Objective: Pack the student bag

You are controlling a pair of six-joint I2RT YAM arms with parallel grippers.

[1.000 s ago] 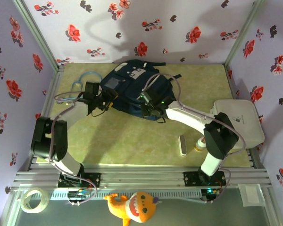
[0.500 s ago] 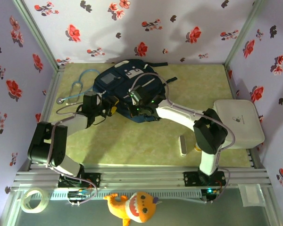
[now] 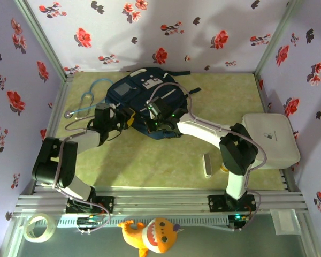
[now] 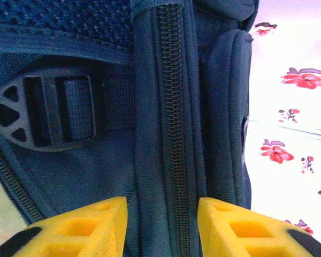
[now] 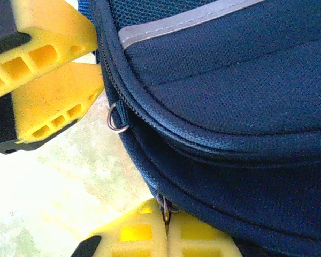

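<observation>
Fabric of the student bag [image 4: 166,107] spreads ahead of the left gripper [image 4: 161,227] in the left wrist view. Its yellow fingers [image 4: 117,219] stand apart with a raised zipper ridge [image 4: 174,134] filling the gap between them; whether they squeeze it I cannot tell. A black strap buckle [image 4: 43,115] lies on the bag ahead and to the left of the fingers, and a flowered wall [image 4: 294,107] shows past the bag on the right.

In the right wrist view the right gripper [image 5: 167,235] is pressed together on a small metal zipper pull [image 5: 164,206] at the bag's lower seam, with navy fabric bulging above and to its right. The left gripper's fingers sit up and to the left against the bag's edge, a second ring [image 5: 117,119] just beside them. Bare worktop [image 5: 69,176] lies between the two grippers.

In the top external view both grippers meet at the bag's near edge, the bag lying beyond them. A stethoscope [image 3: 88,99] lies left of the left gripper, near the bag. Well to the right of the right gripper sit a white case [image 3: 273,142], a small white bar [image 3: 207,165] and a yellowish jar [image 3: 224,166], the jar partly hidden by the right arm [image 3: 203,131]
</observation>
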